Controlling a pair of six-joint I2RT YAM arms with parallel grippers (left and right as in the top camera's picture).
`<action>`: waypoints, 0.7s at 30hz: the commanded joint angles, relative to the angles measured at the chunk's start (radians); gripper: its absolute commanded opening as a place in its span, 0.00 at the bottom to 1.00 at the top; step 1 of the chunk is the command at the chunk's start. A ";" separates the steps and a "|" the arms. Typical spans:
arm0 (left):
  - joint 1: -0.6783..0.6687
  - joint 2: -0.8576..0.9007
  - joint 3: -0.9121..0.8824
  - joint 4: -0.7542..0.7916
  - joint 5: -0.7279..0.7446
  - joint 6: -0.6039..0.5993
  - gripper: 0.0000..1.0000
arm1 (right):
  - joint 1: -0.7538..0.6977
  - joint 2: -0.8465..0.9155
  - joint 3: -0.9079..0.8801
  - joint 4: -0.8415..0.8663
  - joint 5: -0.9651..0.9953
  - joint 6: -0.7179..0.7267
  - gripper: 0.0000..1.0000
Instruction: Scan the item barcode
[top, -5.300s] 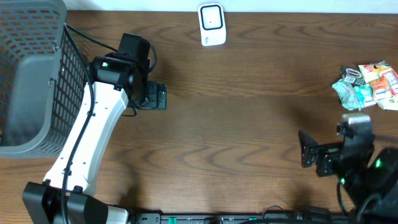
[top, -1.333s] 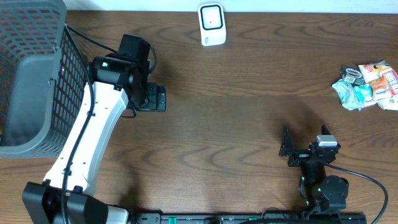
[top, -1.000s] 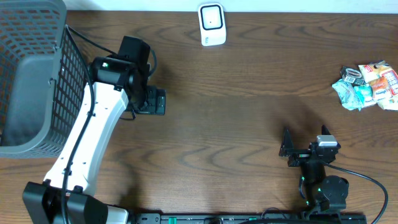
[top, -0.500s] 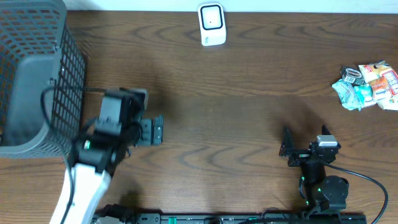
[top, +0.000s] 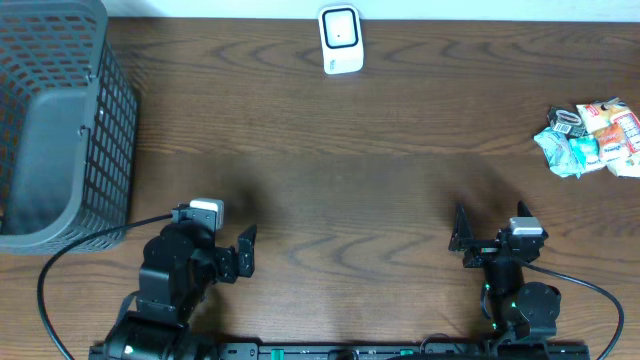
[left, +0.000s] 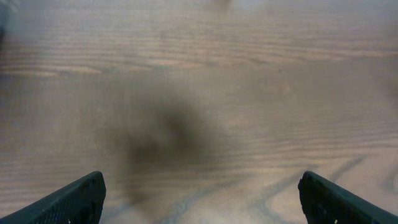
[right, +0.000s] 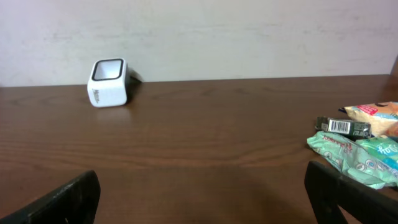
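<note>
Crumpled foil snack packets (top: 590, 138), green, white and red, heaped at right edge of dark brown wooden table (top: 380, 180), touched by neither claw.

Nearest, at front edge, left side: left gripper (top: 247, 252), black two-finger claw, released, jaws spread wide, nothing between. Same left gripper (left: 202, 193) in wrist view: only blurred wood grain and a dark shadow patch between the finger tips.

Level with it, right side: right gripper (top: 458, 238), likewise released and wide, holding nothing, low over table, aimed at far edge. Well apart from left one, bare wood between.

Further out, right: slim black packet (right: 343, 126) on far-left part of heap, white barcode label showing toward right wrist camera. Well apart from right claw.

Further out, left: grey plastic mesh basket (top: 50, 120) at left edge, apart from left claw.

Farthest: small white box-shaped barcode scanner (top: 340, 40), dark window, upright at far table edge near centre, just before pale wall (right: 249, 31). Well apart from packets.
</note>
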 joint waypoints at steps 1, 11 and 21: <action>0.042 -0.082 -0.074 0.058 0.002 0.013 0.97 | -0.006 -0.006 -0.004 -0.002 0.004 0.006 0.99; 0.175 -0.296 -0.307 0.370 0.002 -0.018 0.98 | -0.006 -0.006 -0.004 -0.002 0.004 0.006 0.99; 0.198 -0.395 -0.470 0.639 0.001 -0.027 0.98 | -0.006 -0.005 -0.004 -0.002 0.004 0.006 0.99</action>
